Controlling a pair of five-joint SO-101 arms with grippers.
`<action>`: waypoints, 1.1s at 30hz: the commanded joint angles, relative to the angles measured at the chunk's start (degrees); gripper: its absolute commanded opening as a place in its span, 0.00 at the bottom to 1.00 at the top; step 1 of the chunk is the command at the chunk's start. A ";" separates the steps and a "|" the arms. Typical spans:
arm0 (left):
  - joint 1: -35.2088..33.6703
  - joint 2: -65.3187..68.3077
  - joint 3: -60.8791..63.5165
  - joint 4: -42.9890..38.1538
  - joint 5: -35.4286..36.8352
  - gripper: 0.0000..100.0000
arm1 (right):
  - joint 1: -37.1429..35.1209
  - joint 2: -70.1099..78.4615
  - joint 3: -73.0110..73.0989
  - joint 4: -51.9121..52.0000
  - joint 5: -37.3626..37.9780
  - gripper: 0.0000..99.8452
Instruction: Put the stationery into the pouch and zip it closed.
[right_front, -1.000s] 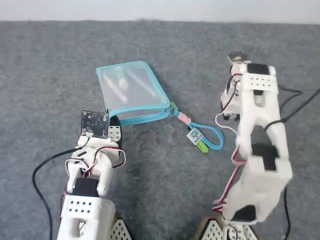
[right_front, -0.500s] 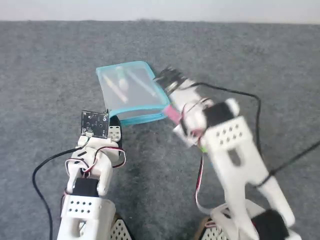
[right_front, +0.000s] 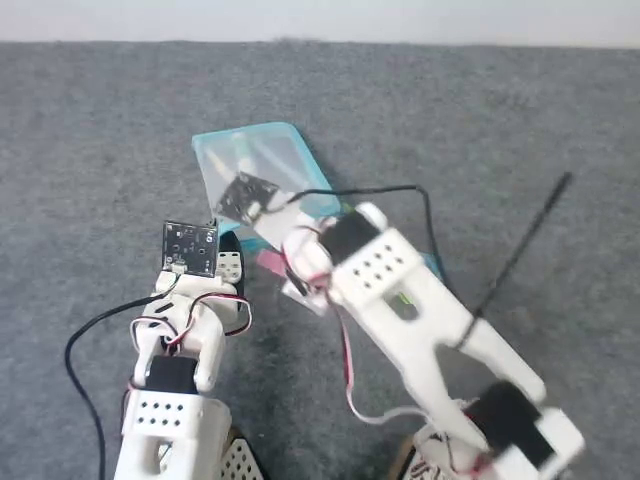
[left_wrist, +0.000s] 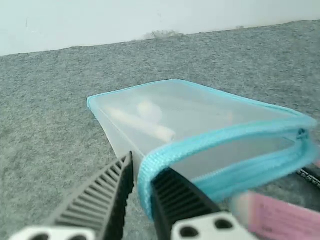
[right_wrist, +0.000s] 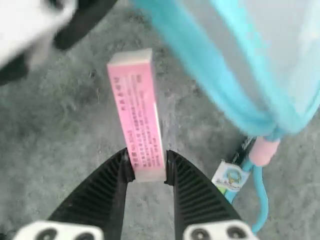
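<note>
We hold a pink rectangular eraser (right_wrist: 139, 110) by one end in our right gripper (right_wrist: 146, 162), its jaws nearly closed around it, just beside the translucent plastic pouch with turquoise zip trim (left_wrist: 200, 125). Our left gripper (left_wrist: 141, 172) pinches that trim at a corner, above the grey felt surface (right_front: 500, 120).

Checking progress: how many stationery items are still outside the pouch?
2: the pink eraser, held by the right gripper beside the pouch, and a black-and-green pen lying by the pouch's strap. In the high view the right arm may hide others.
</note>
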 joint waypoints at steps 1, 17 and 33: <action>0.53 0.62 -1.01 -1.85 -0.44 0.01 | -0.31 7.69 -13.19 1.71 -5.01 0.01; 0.53 0.62 -1.10 -1.76 -0.44 0.01 | 9.54 31.60 -53.10 22.11 -12.75 0.01; 0.53 0.62 -1.10 -1.58 -0.44 0.01 | 7.87 31.78 -58.46 23.78 -10.64 0.09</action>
